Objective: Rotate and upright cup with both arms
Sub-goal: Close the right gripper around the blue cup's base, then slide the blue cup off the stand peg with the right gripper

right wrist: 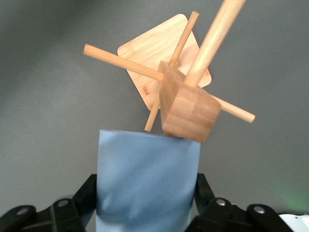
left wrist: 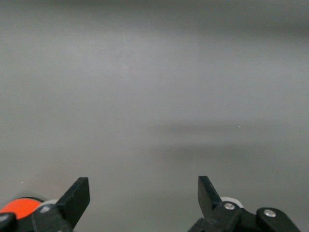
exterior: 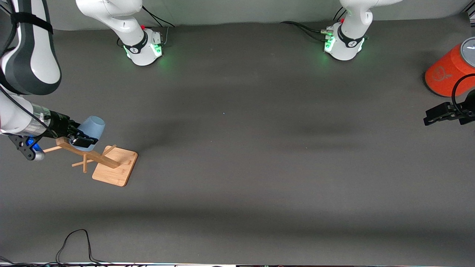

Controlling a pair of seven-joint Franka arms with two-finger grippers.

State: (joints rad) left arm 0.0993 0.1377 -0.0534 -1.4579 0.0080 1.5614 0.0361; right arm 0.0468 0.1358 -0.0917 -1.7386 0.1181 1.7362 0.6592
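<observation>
The pale-blue cup (exterior: 92, 128) is held over the table at the right arm's end, close by the top of a wooden peg rack (exterior: 107, 160). My right gripper (exterior: 79, 136) is shut on the cup, one finger on each side. In the right wrist view the cup (right wrist: 147, 179) fills the space between the fingers (right wrist: 89, 193), and its end lies against or just under the rack's top block (right wrist: 186, 104). My left gripper (exterior: 432, 115) waits open and empty over the table at the left arm's end; its wrist view shows the open gripper (left wrist: 143, 193) over bare table.
The rack's square wooden base (exterior: 115, 166) stands on the table, with thin pegs sticking out of its post. A large orange cylinder with a grey top (exterior: 449, 72) stands by the left gripper. A black cable (exterior: 74, 244) lies near the table's front edge.
</observation>
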